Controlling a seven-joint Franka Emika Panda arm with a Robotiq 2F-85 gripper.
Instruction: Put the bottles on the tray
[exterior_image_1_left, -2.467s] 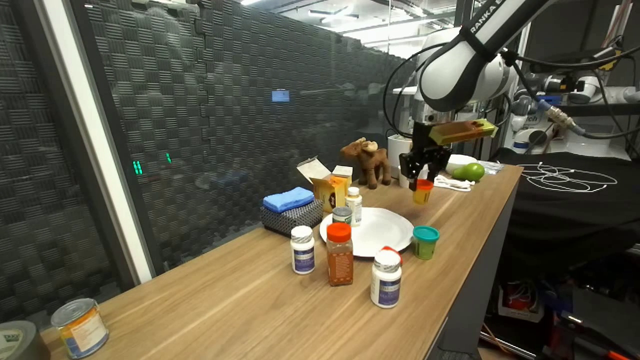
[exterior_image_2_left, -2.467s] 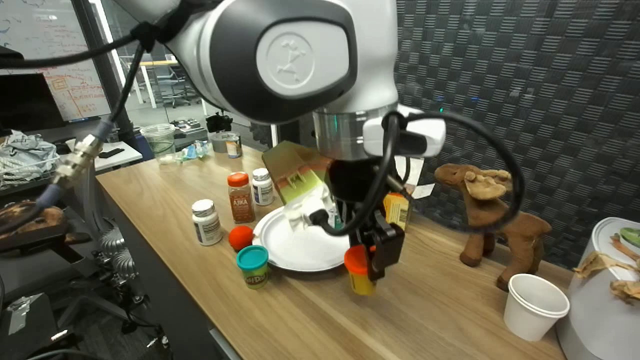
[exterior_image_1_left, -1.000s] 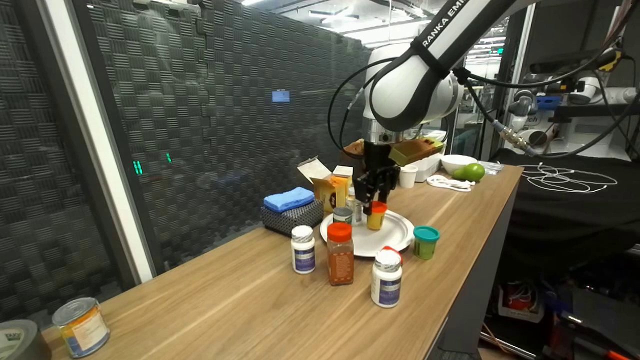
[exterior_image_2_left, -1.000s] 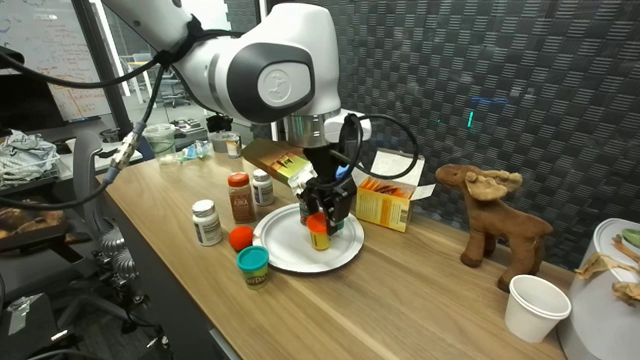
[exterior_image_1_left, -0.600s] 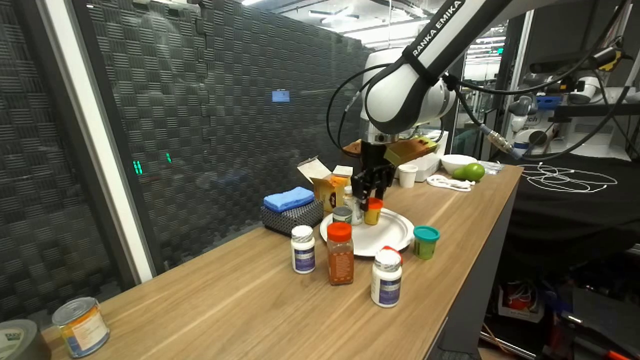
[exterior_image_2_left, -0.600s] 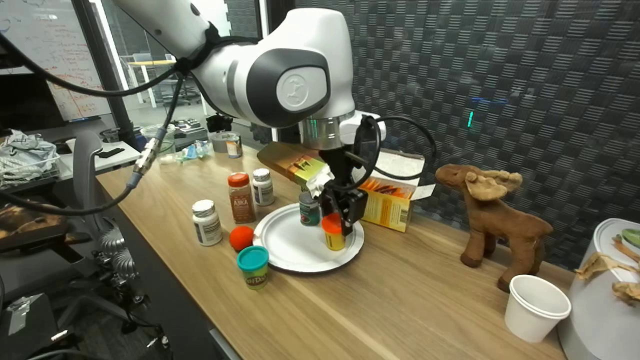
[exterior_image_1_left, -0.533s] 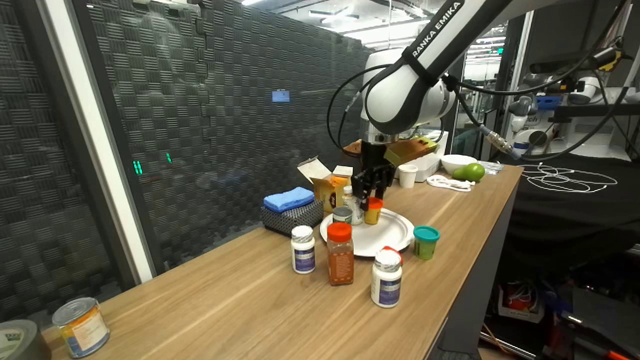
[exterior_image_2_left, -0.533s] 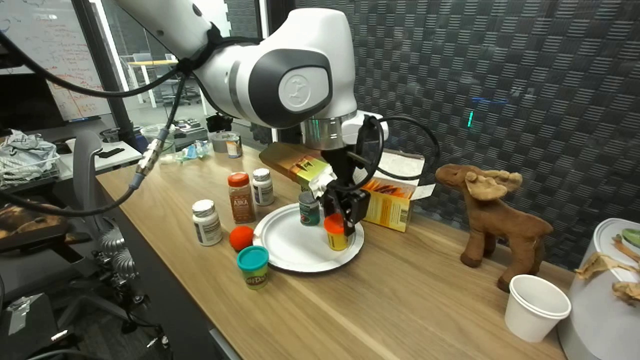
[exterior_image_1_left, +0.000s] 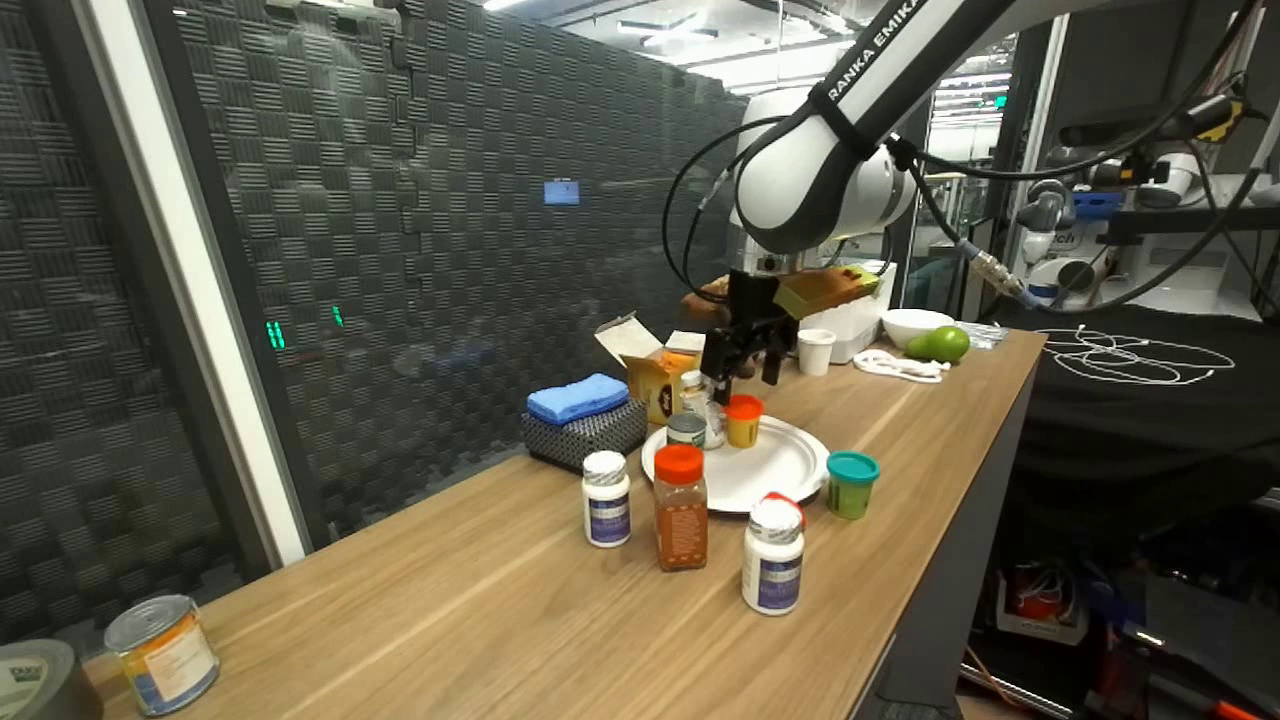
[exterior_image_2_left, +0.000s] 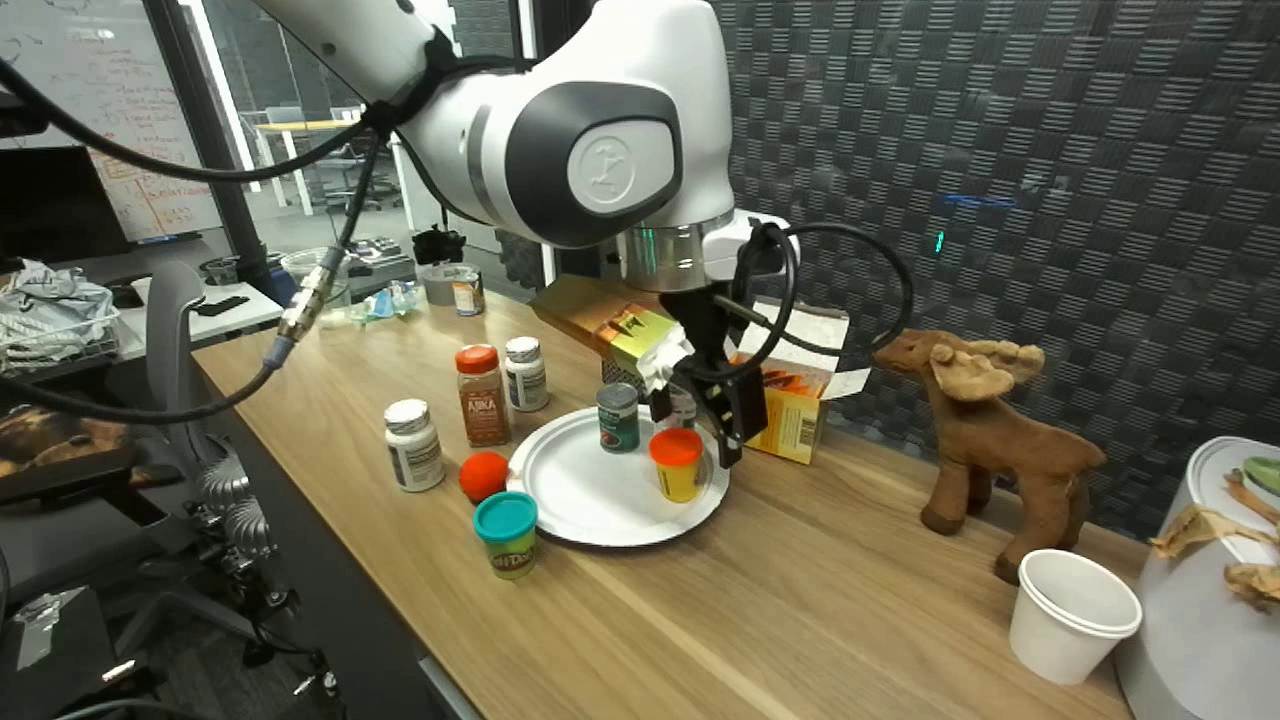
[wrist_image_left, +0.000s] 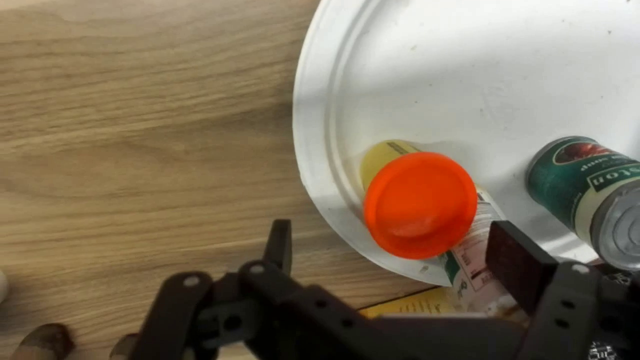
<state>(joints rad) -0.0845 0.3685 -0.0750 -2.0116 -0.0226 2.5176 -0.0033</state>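
The tray, a white round plate (exterior_image_1_left: 775, 480), carries an upright yellow tub with an orange lid (exterior_image_2_left: 678, 482), a green can (exterior_image_2_left: 618, 420) and a white bottle (wrist_image_left: 477, 272) partly hidden behind the tub and gripper. My gripper (wrist_image_left: 390, 230) is open just above the tub, one finger on either side of its lid, apart from it. On the table by the plate stand two white bottles, one nearer the wall (exterior_image_1_left: 607, 512) and one nearer the front edge (exterior_image_1_left: 772, 572), with an orange-capped spice bottle (exterior_image_1_left: 681, 522) between them. A teal-lidded tub (exterior_image_2_left: 508, 545) stands close to the plate's rim.
A red ball (exterior_image_2_left: 484, 476) lies by the plate. An open yellow box (exterior_image_2_left: 775, 420) and a dark box under a blue cloth (exterior_image_1_left: 578, 398) stand behind it on the wall side. Farther along are a toy moose (exterior_image_2_left: 985, 430) and white paper cups (exterior_image_2_left: 1065, 625).
The gripper carried the yellow tub over to the plate and set it down. In the last half second its jaws opened, let go of the tub and rose a little.
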